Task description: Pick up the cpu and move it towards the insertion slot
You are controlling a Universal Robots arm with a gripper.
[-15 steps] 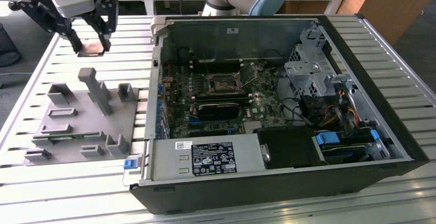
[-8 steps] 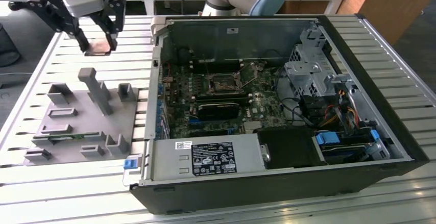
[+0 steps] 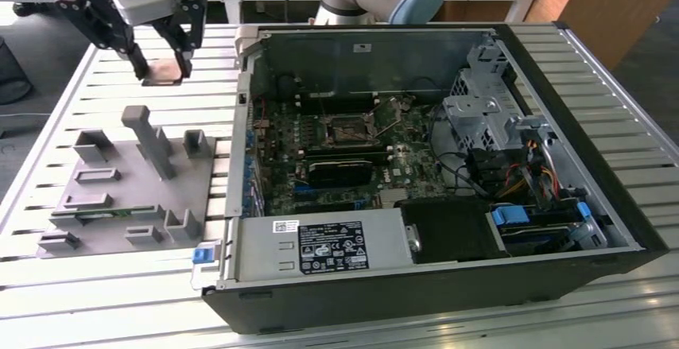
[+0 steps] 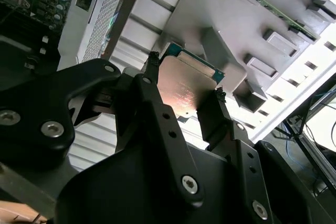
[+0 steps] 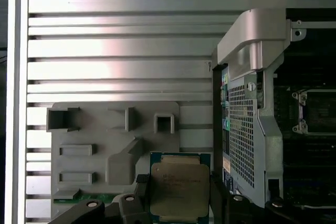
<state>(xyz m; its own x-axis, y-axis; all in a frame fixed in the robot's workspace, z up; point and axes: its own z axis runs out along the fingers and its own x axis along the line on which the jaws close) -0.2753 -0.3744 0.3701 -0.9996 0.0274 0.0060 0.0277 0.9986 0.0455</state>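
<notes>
My gripper (image 3: 161, 73) hangs in the air at the exterior view's upper left, above the slatted table and beyond the grey fixture (image 3: 127, 182). It is shut on the cpu (image 3: 164, 69), a small flat square chip held by two opposite edges. In both wrist views the black fingers (image 4: 152, 93) clamp the chip's sides; its pale metal top (image 5: 178, 184) and green rim (image 4: 186, 85) show between them. The insertion slot (image 3: 348, 129), a shiny square frame with a dark centre, sits on the motherboard inside the open computer case, well off toward the exterior view's right of the gripper. Part of the slot (image 5: 315, 109) shows in the first wrist view.
The open computer case (image 3: 371, 47) has a raised metal wall (image 5: 252, 40) between the gripper and the motherboard. A long black card (image 3: 339, 170) lies below the slot. Cables and a drive cage (image 3: 488, 118) fill the case's right side. The fixture's posts (image 3: 149, 138) stand upright.
</notes>
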